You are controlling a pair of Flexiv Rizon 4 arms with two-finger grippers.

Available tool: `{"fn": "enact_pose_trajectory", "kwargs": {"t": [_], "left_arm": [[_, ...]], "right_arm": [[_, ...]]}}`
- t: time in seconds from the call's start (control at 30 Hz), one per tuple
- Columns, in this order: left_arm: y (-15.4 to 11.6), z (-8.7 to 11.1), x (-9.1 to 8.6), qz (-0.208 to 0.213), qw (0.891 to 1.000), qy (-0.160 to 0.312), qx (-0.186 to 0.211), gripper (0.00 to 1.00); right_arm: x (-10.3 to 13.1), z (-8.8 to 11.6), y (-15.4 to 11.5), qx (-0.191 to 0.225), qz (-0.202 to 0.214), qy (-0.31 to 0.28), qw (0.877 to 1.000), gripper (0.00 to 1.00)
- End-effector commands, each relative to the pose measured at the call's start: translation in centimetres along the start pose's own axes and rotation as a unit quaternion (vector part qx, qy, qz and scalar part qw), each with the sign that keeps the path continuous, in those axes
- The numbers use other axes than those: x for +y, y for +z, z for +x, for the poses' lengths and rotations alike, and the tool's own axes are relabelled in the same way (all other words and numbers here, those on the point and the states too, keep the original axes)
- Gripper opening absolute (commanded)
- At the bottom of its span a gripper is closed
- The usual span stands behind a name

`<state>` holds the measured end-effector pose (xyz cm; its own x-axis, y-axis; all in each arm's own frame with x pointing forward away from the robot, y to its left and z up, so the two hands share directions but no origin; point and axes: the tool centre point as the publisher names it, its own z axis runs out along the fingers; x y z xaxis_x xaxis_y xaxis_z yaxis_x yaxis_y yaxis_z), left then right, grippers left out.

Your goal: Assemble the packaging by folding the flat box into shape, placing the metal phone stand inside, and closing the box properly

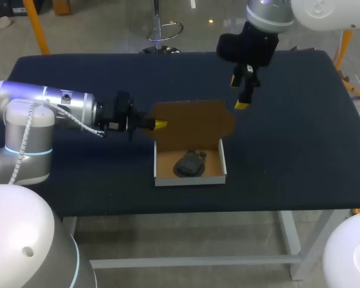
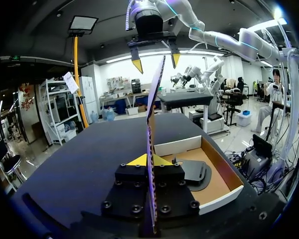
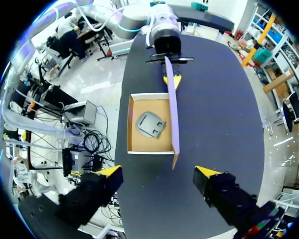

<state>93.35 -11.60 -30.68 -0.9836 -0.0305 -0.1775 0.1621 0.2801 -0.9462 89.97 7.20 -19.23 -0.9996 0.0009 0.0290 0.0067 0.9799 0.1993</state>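
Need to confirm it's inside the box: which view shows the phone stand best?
The right wrist view: it looks straight down into the open box, with the phone stand unobstructed on its floor. The head view shows it small and dark; the left wrist view sees it obliquely, beside the upright lid.

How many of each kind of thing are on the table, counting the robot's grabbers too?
Cardboard box: 1
Phone stand: 1
Grippers: 2 (left gripper, right gripper)
Total: 4

The phone stand lies in the box, whose lid stands upright behind it.
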Motion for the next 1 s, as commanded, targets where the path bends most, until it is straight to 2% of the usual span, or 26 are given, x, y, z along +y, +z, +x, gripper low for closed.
{"fn": "enact_pose_trajectory", "kwargs": {"t": [0.03,0.2,0.6,0.63,0.67,0.73,0.77,0.8,0.87,0.93,1.0], "left_arm": [[0.0,-0.1,0.4,0.000,1.000,-0.003,0.005,0.00],[0.0,-0.1,0.4,0.000,1.000,-0.003,0.005,0.00],[0.0,-0.1,0.4,0.000,1.000,-0.003,0.005,0.00],[0.0,-0.1,0.4,0.000,1.000,-0.003,0.005,0.00],[0.0,-0.1,0.4,0.000,1.000,-0.003,0.005,0.00],[0.0,-0.1,0.4,0.000,1.000,-0.003,0.005,0.00],[0.0,-0.1,0.4,0.000,1.000,-0.003,0.005,0.00],[0.0,-0.1,0.4,0.000,1.000,-0.003,0.005,0.00],[0.0,-0.1,0.4,0.000,1.000,-0.003,0.005,0.00],[0.0,-0.1,0.4,0.000,1.000,-0.003,0.005,0.00],[0.0,-0.1,0.4,0.000,1.000,-0.003,0.005,0.00]], "right_arm": [[0.3,0.0,-0.1,0.000,0.003,0.000,1.000,1.00],[1.0,-0.4,0.0,-0.002,0.003,-0.002,1.000,1.00],[4.7,-3.2,-0.8,-0.023,0.021,-0.013,0.999,1.00],[5.1,-3.5,-0.9,-0.023,0.024,-0.013,0.999,0.89],[5.5,-3.8,-1.0,-0.023,0.027,-0.014,0.999,0.68],[6.0,-4.2,-1.0,-0.023,0.029,-0.014,0.999,0.58],[6.4,-4.6,-1.0,-0.023,0.032,-0.013,0.999,0.44],[6.7,-4.9,-0.9,-0.021,0.035,-0.013,0.999,0.40],[7.1,-5.4,-0.7,-0.017,0.040,-0.012,0.999,0.41],[7.8,-5.8,-0.2,-0.015,0.049,-0.013,0.999,0.48],[8.4,-6.1,0.2,-0.016,0.061,-0.013,0.998,0.49]]}}
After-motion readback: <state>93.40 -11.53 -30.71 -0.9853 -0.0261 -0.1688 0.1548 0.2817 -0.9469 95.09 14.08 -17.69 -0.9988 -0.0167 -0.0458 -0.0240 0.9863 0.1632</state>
